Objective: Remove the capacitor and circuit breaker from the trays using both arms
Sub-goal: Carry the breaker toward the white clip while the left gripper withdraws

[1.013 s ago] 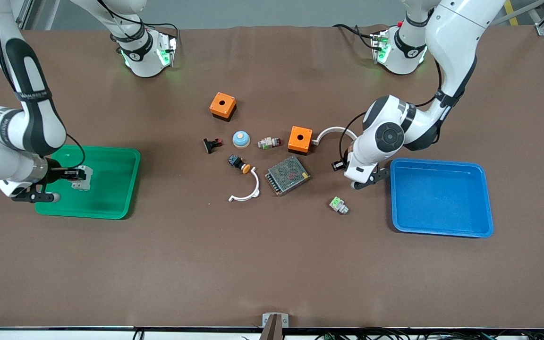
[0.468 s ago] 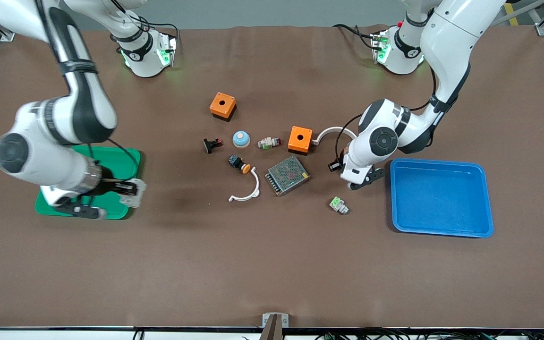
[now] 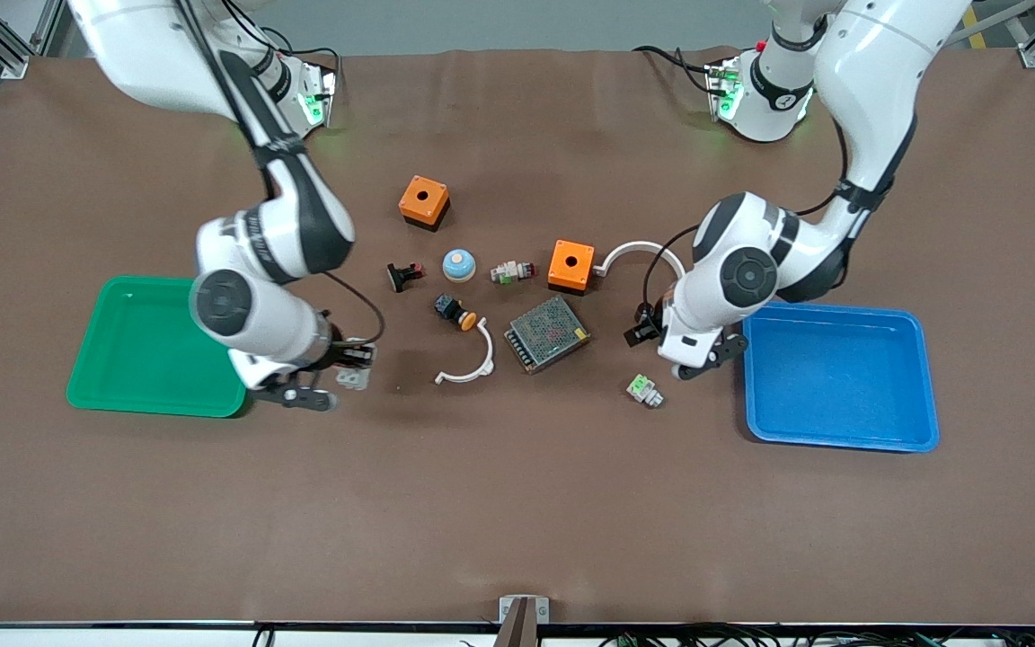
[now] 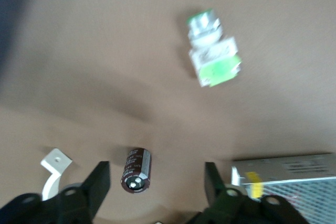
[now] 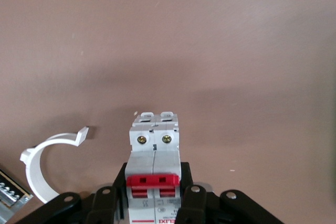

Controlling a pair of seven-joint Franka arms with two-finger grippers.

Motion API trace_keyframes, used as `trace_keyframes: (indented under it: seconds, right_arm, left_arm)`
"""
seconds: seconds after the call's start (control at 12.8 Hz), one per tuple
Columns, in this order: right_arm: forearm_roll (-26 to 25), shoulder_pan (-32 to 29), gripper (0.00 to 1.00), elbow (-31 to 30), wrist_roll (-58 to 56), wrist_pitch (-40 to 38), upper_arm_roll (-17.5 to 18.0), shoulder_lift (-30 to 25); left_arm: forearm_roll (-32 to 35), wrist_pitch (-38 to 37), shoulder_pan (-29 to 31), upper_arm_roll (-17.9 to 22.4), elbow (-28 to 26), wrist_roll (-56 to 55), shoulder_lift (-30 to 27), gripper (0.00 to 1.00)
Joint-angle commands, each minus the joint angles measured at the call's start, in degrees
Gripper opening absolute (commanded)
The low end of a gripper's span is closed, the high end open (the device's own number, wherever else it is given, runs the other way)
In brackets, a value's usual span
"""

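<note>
Fingers of the left gripper [image 4: 152, 182] are standing wide apart over bare counter [image 3: 517, 503] just outside the blue tray [image 3: 841, 376], and the capacitor [image 4: 136, 170], a stubby dark cylinder with a pale end face, is lying on its side between them, apparently free, its long axis running along the gap. Over by the green tray [image 3: 154, 350], the right gripper [image 3: 349, 367] is clamping the circuit breaker [image 5: 154, 166], white-grey with red levers, low above the counter beside that tray.
</note>
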Motion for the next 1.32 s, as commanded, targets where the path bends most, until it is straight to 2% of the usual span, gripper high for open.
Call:
trace_keyframes:
  seconds: [0.0,0.23,0.39,0.55,0.86,0.94,1.01,1.09,1.25]
  right_arm:
    - [0.7,3.4,0.07,1.3,0.5,0.8,-0.8,2.1]
    - [0.5,6.4,0.08,1.4,0.5,3.5,-0.8,4.3]
    - [0.1,6.9,0.08,2.1,0.4,4.0,-0.8,6.1]
    - [-0.2,7.0,0.09,2.2,0.4,4.1,-0.8,7.2]
    - [-0.9,7.0,0.13,2.2,0.4,5.1,-0.8,8.0]
    - [-0.9,6.9,0.32,2.2,0.3,5.1,-0.8,8.0]
    - [-1.1,7.0,0.84,2.2,0.2,5.1,-0.9,8.0]
    - [-1.6,7.0,0.99,2.2,0.2,4.9,-0.9,7.6]
    - [-1.8,7.1,1.00,3.0,0.1,2.5,-1.0,5.2]
  left_arm:
    - [6.0,-8.1,2.0,0.0,7.8,-0.8,-1.8,1.00]
    - [10.8,-14.3,4.6,0.1,16.5,0.3,-1.8,1.00]
    - [11.0,-15.2,7.2,0.1,20.4,0.6,-1.8,1.00]
    - [11.3,-16.2,8.5,0.1,23.0,5.8,-3.3,1.00]
    - [11.1,-29.6,10.2,0.1,30.1,16.0,-5.9,1.00]
    - [11.2,-31.4,10.3,0.0,30.6,17.0,-6.1,1.00]
    - [11.3,-33.1,10.4,0.0,30.6,17.0,-7.7,1.00]
    - [11.3,-34.1,10.4,0.1,30.6,17.1,-10.3,1.00]
    - [11.2,-36.3,11.5,-0.1,30.5,18.2,-13.4,1.00]
